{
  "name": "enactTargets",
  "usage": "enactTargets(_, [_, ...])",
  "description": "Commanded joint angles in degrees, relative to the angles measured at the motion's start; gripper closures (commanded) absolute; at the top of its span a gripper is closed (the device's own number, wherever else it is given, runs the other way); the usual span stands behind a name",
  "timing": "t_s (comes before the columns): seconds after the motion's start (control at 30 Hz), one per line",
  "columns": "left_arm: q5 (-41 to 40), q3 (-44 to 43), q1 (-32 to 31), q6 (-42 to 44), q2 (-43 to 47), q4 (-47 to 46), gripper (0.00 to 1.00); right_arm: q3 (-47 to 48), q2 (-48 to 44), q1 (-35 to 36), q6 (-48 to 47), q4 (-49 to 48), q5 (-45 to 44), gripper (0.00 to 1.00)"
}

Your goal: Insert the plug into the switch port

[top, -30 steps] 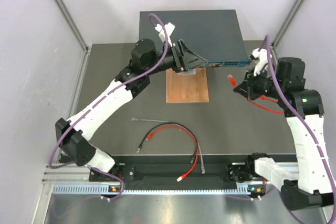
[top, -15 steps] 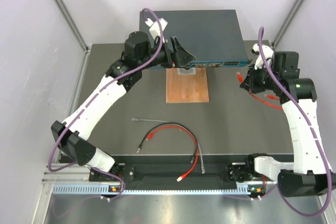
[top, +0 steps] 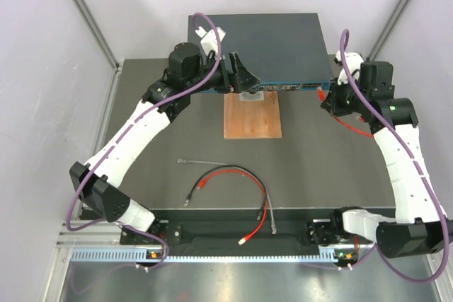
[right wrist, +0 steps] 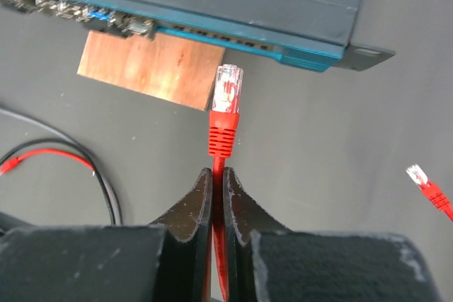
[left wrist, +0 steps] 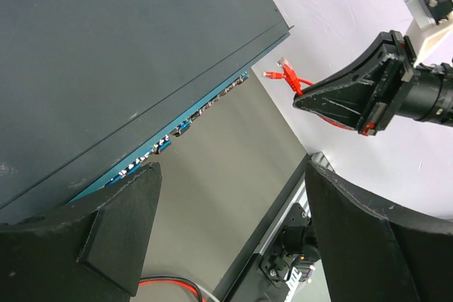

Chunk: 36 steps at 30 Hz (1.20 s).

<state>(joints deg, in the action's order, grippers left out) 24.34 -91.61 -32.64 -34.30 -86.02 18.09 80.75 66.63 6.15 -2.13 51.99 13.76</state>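
The switch (top: pixel 262 40) is a flat dark blue-grey box at the table's far edge, with a thin teal port face (top: pixel 294 86). My right gripper (top: pixel 329 100) is shut on a red cable just behind its clear-tipped plug (right wrist: pixel 228 90). It holds the plug a short way in front of the right end of the port face (right wrist: pixel 233 42), pointing at it and apart from it. My left gripper (top: pixel 245 79) is open and empty, its jaws spread wide at the switch's front edge (left wrist: pixel 184 126). The plug (left wrist: pixel 283 74) also shows in the left wrist view.
A brown wooden board (top: pixel 252 117) lies in front of the switch. Loose black, red and grey cables (top: pixel 226 182) lie near the table's front edge. The red cable's other plug (right wrist: pixel 425 180) hangs in the air by my right gripper. Grey walls stand close on both sides.
My right gripper has carried the plug forward, closer to the switch's port face. My left gripper sank a little and moved left along the switch's front edge.
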Motion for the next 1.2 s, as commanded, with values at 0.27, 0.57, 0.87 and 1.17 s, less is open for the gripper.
enactTargets(0.27, [-0.43, -0.76, 0.48, -0.06, 0.06, -2.27, 0.13, 2.39, 1.13, 0.35, 1.78, -4.96, -3.04, 1.00])
enactTargets(0.57, [0.01, -0.50, 0.48, -0.76, -0.11, -2.62, 0.13, 2.22, 1.84, 0.44, 1.78, -5.40, -2.33, 1.00])
enactTargets(0.87, [0.36, -0.15, 0.83, -1.11, -0.03, -2.79, 0.13, 2.13, 2.89, 0.35, 1.78, -5.40, -2.33, 1.00])
enactTargets(1.17, [1.06, -0.23, 1.44, -1.03, -0.20, -3.06, 0.13, 2.83, 4.29, 0.35, 1.78, -6.02, -3.03, 1.00])
